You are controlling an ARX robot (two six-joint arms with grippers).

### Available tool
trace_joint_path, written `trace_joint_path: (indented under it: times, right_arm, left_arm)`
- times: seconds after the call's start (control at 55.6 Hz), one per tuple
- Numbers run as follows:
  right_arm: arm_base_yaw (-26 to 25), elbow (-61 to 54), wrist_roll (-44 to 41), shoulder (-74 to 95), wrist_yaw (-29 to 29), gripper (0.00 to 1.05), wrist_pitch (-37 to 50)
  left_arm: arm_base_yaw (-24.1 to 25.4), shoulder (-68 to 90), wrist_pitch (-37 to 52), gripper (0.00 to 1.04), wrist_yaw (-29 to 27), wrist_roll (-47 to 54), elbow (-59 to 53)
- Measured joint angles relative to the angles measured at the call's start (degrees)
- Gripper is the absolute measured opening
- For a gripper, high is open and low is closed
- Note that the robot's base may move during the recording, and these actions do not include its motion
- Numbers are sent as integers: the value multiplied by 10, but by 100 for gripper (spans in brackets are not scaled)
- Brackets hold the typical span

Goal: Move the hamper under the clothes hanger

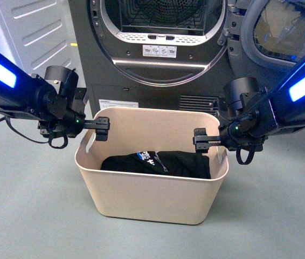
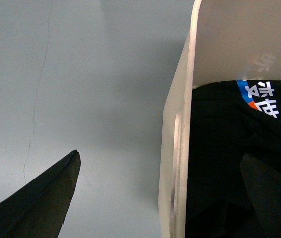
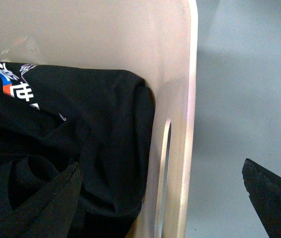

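The beige hamper [image 1: 141,197] stands on the grey floor in front of the dryer, with black clothing [image 1: 158,163] lying in it. My left gripper [image 1: 103,128] is open over the hamper's left wall [image 2: 177,148], one finger [image 2: 46,198] outside and the other inside above the clothing. Over the right wall [image 3: 182,124], by its slot handle [image 3: 165,148], my right gripper [image 1: 202,139] is open in the same way. Neither gripper's fingers touch the walls. The clothes hanger is out of view.
A dark grey dryer [image 1: 163,81] stands close behind the hamper, and its round door [image 1: 282,32] is swung open at the upper right. A white cabinet [image 1: 34,32] is at the back left. Grey floor [image 1: 28,216] lies around the hamper's front and sides.
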Motion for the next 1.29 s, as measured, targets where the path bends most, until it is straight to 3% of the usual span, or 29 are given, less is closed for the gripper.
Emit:
trace_joint_path:
  times: [0.594,0.647,0.899,1.097,1.115,1.151,1.295]
  right_arm:
    - [-9,61,5,52,15,97,-36]
    - [-7,69,7,56,16,89,-40]
    - [5,88,5,61,33,43,-52]
    - [11,71,-2,58,45,5,-46]
    - [11,63,0,53,43,2,-40]
    - [11,51,1,48,43,2,-33]
    - [12,-7,-2,20,43,2,-7]
  left_arm:
    - [-6,57,-16,98,4,-6,57]
    - [-5,59,-16,98,1,-6,59]
    - [-4,59,-8,54,-11,-15,61]
    - [-7,46,17,14,-11,-22,26]
    - [-9,38,22,7,-11,-24,13]
    - [-11,29,26,3,-15,-27,-2]
    - [-14,-10,60,4,-15,-36,-82]
